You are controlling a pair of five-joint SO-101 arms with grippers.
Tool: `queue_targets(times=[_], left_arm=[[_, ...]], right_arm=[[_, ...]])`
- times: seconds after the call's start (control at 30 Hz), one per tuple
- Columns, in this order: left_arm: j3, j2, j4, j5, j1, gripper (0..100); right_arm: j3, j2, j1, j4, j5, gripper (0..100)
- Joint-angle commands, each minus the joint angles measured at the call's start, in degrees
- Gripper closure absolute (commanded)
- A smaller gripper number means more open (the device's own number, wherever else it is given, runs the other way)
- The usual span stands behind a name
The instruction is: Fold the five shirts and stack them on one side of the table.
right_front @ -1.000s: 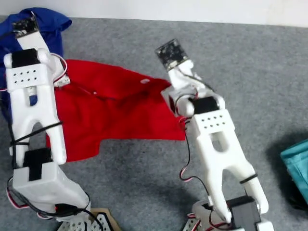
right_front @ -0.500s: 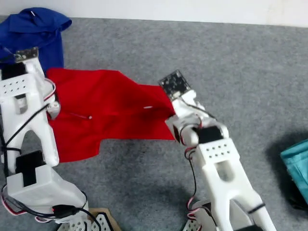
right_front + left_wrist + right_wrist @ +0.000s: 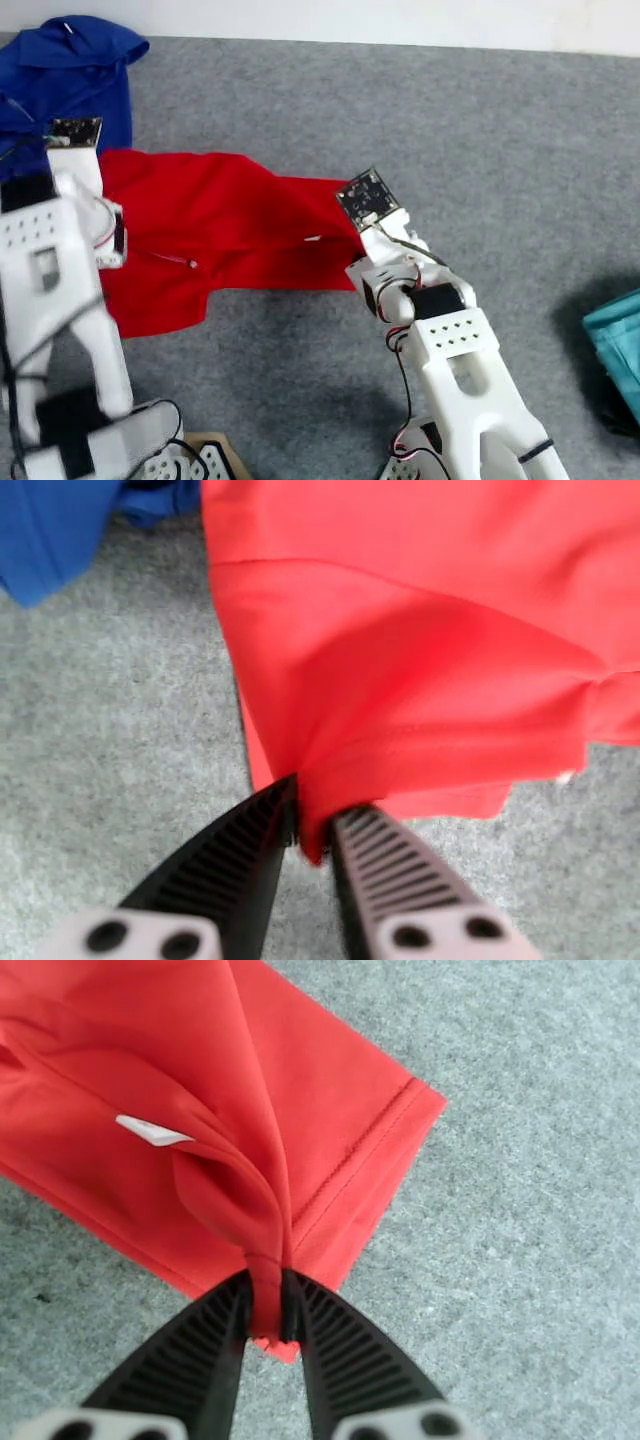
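A red shirt (image 3: 225, 235) lies partly folded on the grey table, stretched between both arms. My left gripper (image 3: 312, 830) is shut on a pinched fold at the shirt's left edge (image 3: 400, 680), near the blue shirt (image 3: 75, 75) crumpled at the far left corner. At the shirt's right edge, my right gripper (image 3: 266, 1312) is shut on a raised fold of red cloth (image 3: 200, 1110), with a small white tag (image 3: 148, 1130) beside it. A teal shirt (image 3: 618, 345) shows at the right edge.
Grey carpet-like table surface (image 3: 480, 130) is open behind and to the right of the red shirt. A white wall runs along the table's far edge. The arms' bases stand at the near edge.
Both grippers have pulled the red shirt's far edge toward the near side, folding it over itself. The left arm has come away from the blue shirt.
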Motion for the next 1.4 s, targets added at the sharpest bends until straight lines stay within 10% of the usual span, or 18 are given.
queue_targets(times=[0.0,0.43,1.37], left_arm=[[6.73,-8.31,-1.14,-0.53,-2.15,79],[14.02,-15.78,-11.87,-0.53,-10.42,72],[38.02,-15.96,-30.77,-0.44,-5.05,77]], right_arm=[[-0.31,-1.89,0.57,-0.75,-0.62,91.0],[-0.84,-1.89,0.84,-0.66,-0.79,86.8],[2.42,-1.89,-2.95,-0.92,-9.32,96.1]])
